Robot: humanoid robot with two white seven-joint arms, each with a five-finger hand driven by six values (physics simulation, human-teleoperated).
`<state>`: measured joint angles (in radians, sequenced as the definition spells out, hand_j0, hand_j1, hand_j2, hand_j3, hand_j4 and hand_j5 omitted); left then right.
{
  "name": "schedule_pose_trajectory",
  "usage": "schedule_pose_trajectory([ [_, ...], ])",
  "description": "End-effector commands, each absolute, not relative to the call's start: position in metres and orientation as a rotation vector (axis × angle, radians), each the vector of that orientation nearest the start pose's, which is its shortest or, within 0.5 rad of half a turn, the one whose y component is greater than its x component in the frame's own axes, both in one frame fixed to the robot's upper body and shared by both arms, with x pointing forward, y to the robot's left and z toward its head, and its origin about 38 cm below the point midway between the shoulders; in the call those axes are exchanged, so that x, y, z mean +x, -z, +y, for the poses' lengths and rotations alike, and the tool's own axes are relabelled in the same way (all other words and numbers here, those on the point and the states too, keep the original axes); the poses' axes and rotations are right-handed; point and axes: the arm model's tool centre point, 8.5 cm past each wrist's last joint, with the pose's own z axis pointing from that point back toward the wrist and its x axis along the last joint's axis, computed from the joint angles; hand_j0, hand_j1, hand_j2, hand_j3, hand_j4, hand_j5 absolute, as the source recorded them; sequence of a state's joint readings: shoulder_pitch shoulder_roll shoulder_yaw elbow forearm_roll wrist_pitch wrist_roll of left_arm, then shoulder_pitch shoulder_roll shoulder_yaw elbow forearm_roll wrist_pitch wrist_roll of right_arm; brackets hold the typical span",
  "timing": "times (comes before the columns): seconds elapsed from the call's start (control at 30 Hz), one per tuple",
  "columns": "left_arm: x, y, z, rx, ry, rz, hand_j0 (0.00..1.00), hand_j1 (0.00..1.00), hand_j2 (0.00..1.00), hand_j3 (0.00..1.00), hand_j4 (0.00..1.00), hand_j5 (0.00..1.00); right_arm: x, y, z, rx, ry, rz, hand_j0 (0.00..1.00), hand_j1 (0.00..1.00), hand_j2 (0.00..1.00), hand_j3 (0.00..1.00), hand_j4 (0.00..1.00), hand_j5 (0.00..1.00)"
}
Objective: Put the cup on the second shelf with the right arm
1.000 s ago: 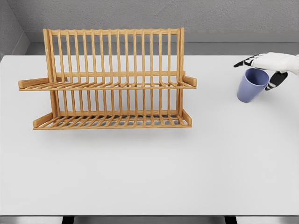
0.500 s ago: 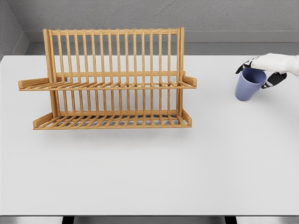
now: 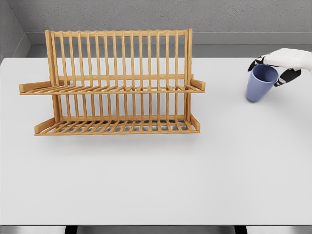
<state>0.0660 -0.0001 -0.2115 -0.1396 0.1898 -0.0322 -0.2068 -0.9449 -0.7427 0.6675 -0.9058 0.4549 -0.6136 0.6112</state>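
- Well to the right of the wooden dish rack (image 3: pixel 114 83), the blue cup (image 3: pixel 261 83) sits near the right edge of the white table (image 3: pixel 156 175), apart from the rack with bare tabletop between them.
- The cup's long axis is tilted, not upright: its open mouth points up and toward the right, away from the rack, while its narrower base leans down toward the rack's side.
- From the head view, part of the cup's inner wall shows through the mouth.
- The right hand (image 3: pixel 282 62) comes in from the right edge and lies over the cup's rim; its dark fingers (image 3: pixel 287 77) curl around the upper part of the cup, some on the far-left side of the rim and some on the right side, pinching it between them.
- Whether the cup's base touches the table cannot be told.
- The rack stands upright with two slatted shelves; its upper shelf (image 3: pixel 112 89) and lower shelf (image 3: pixel 117 127) both face the camera.
- The cup is at about the height of the rack's upper shelf in the picture.
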Motion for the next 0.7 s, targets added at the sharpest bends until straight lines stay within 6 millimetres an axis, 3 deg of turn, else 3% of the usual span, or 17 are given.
schedule_pose_trajectory([
  [0.0,0.008,0.263,0.244,-0.149,0.035,-0.099,1.0,1.0,1.0,1.0,1.0,1.0,0.515,-0.241,-0.396,-0.564,-1.88,-1.114,0.68,0.68,0.68,0.68,0.68,0.68],
  [0.47,0.008,0.263,0.244,-0.149,0.035,-0.099,1.0,1.0,1.0,1.0,1.0,1.0,0.519,-0.262,-0.385,-0.591,-1.897,-1.167,0.68,0.68,0.68,0.68,0.68,0.68],
  [0.53,0.008,0.263,0.244,-0.149,0.035,-0.099,1.0,1.0,1.0,1.0,1.0,1.0,0.519,-0.263,-0.385,-0.593,-1.896,-1.17,0.64,0.64,0.64,0.64,0.64,0.64],
  [0.67,0.008,0.263,0.244,-0.148,0.033,-0.099,1.0,1.0,1.0,1.0,1.0,1.0,0.518,-0.283,-0.382,-0.63,-1.886,-1.234,0.64,0.64,0.64,0.64,0.64,0.64],
])
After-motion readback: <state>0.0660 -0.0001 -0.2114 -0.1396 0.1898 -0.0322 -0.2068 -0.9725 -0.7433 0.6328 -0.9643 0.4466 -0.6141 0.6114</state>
